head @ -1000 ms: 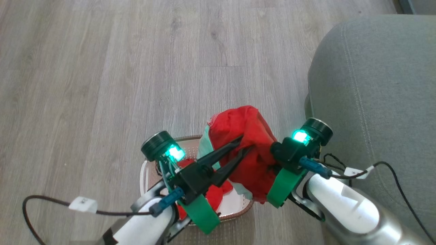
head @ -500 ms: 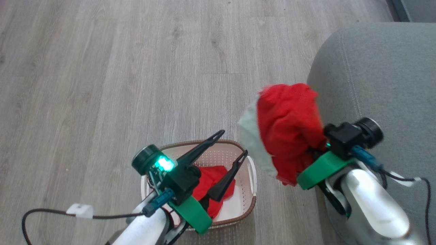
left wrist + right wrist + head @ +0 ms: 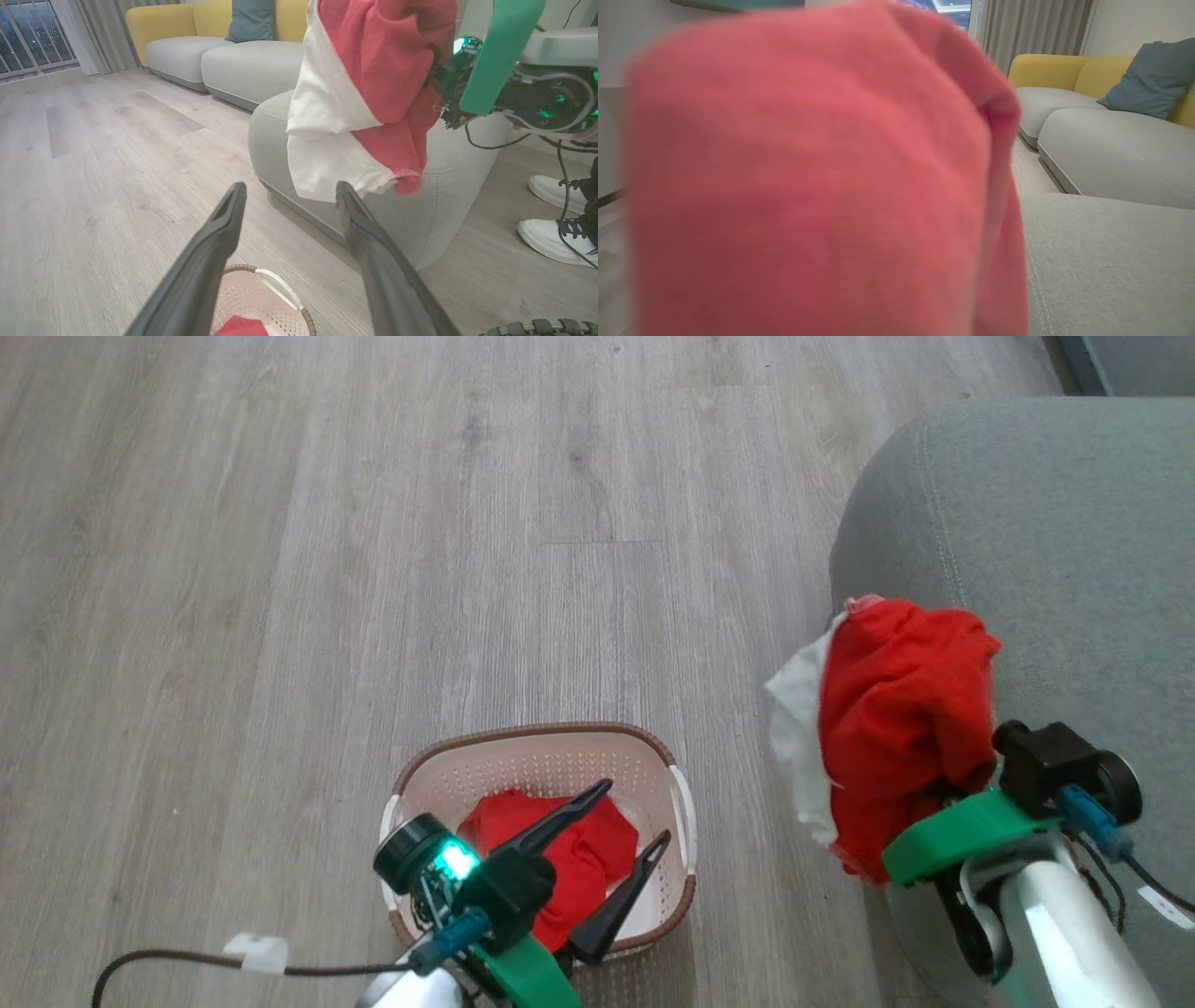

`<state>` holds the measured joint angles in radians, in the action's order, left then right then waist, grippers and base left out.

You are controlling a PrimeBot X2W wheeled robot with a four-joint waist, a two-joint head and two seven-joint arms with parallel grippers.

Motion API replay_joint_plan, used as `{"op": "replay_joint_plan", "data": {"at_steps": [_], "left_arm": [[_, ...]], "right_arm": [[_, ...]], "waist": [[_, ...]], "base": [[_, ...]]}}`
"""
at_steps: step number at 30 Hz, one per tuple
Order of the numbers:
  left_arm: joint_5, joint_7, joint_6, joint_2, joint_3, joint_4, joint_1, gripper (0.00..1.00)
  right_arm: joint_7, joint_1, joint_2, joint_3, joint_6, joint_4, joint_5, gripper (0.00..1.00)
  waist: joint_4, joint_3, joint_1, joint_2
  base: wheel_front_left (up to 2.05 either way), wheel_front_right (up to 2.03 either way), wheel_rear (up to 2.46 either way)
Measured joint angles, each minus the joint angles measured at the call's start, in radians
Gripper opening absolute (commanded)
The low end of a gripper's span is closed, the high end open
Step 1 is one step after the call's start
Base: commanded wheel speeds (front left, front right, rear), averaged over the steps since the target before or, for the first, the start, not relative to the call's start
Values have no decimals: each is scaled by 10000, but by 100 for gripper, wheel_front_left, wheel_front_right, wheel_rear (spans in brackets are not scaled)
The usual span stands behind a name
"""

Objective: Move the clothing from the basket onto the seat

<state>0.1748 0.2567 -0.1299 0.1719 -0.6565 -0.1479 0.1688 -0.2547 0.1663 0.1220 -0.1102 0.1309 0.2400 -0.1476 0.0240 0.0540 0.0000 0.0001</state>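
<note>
Bright red garment [image 3: 901, 709] with white panel; second garment [image 3: 569, 845], also red, in cream perforated basket [image 3: 541, 767] with brown woven rim. Grey-green seat [image 3: 1055, 523], pale stitched seam. Grey wood-grain floor [image 3: 280, 569]. Black left pincer [image 3: 636, 810], green band [image 3: 532, 980] behind it.

Spread jaws of left gripper [image 3: 290, 187] above basket [image 3: 261, 303]; red-white clothing [image 3: 373, 88] hangs before seat [image 3: 268, 135].

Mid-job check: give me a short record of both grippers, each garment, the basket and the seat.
left gripper: open, empty, above the basket
right gripper: shut on the held garment
held garment: red and white, hanging in the air at the front edge of the seat, not yet laid down
second garment: red, lying inside the basket
basket: on the floor, beside the seat
seat: no garment lying on its visible part
</note>
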Motion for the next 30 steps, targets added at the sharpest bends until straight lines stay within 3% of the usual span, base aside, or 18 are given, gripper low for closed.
{"op": "replay_joint_plan", "data": {"at_steps": [14, 30], "left_arm": [[67, 0, 0, -115, 322, -81, -97, 100], [-176, 0, 0, 59, 163, 261, -26, 100]], "right_arm": [[0, -152, -230, 360, 0, -8, 428, 0], [0, -145, -395, 1122, 0, -777, 614, 0]], "waist": [[-709, 175, 0, 0], [-2888, 736, 0, 0]], "base": [[0, 0, 0], [0, 0, 0]]}}
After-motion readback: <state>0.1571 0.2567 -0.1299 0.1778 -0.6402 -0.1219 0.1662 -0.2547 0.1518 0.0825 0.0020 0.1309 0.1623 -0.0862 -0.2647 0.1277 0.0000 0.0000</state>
